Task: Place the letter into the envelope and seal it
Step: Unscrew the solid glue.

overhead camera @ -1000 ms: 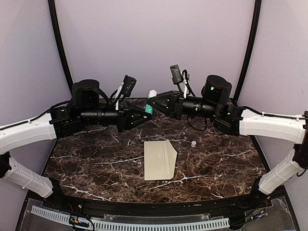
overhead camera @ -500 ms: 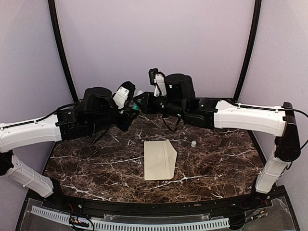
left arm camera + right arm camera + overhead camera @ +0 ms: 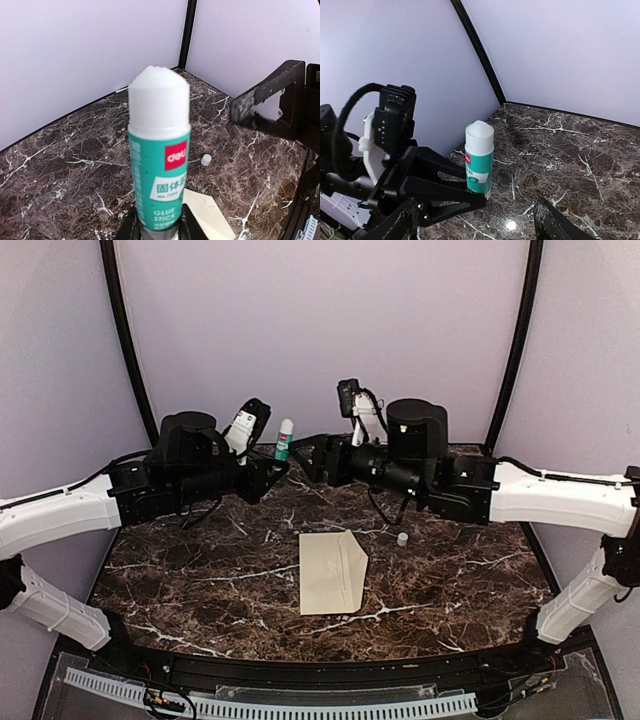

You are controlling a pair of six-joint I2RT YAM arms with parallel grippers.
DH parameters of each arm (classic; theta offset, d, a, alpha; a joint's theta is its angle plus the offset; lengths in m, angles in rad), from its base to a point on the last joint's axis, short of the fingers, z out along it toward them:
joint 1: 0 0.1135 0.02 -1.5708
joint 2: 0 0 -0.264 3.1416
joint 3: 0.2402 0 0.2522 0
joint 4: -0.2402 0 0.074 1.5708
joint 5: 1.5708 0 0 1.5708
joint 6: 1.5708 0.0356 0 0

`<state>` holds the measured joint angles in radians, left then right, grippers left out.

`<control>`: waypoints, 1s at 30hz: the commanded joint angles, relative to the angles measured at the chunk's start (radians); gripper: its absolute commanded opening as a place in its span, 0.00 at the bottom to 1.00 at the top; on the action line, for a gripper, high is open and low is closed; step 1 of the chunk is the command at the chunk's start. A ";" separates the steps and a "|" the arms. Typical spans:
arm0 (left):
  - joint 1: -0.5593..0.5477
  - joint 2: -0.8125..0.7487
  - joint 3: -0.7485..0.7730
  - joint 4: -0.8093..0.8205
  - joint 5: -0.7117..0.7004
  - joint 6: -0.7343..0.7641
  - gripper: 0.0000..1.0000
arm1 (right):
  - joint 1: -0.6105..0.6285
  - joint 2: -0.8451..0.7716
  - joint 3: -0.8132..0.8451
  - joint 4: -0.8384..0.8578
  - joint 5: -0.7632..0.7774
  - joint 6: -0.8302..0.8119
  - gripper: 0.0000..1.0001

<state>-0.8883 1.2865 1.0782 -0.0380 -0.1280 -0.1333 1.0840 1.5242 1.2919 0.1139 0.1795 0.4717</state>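
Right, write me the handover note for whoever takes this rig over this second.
Left gripper: shut on the glue stick, held upright over the far side of the table, with its cap off and the white glue exposed.
Right gripper: open and empty, just right of the glue stick.
Envelope: flat at mid-table, its flap pointing right. A small white cap lies to its right.
Letter: not visible on its own. It is probably already inside the envelope, but this cannot be confirmed.
Done: glue stick uncapped.
Left: glue the flap, fold it down and press it to seal.
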 commanded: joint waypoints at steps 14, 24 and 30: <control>0.118 -0.048 -0.039 0.228 0.862 -0.133 0.00 | -0.197 -0.192 -0.257 0.468 -0.784 0.014 0.82; 0.101 -0.017 -0.021 0.247 0.930 -0.148 0.00 | -0.167 -0.073 -0.166 0.510 -0.913 0.052 0.64; 0.101 -0.018 -0.031 0.273 0.932 -0.161 0.00 | -0.157 -0.045 -0.149 0.511 -0.919 0.058 0.51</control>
<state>-0.7837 1.2774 1.0279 0.1764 0.7780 -0.2783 0.9161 1.4719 1.1042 0.5766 -0.7036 0.5201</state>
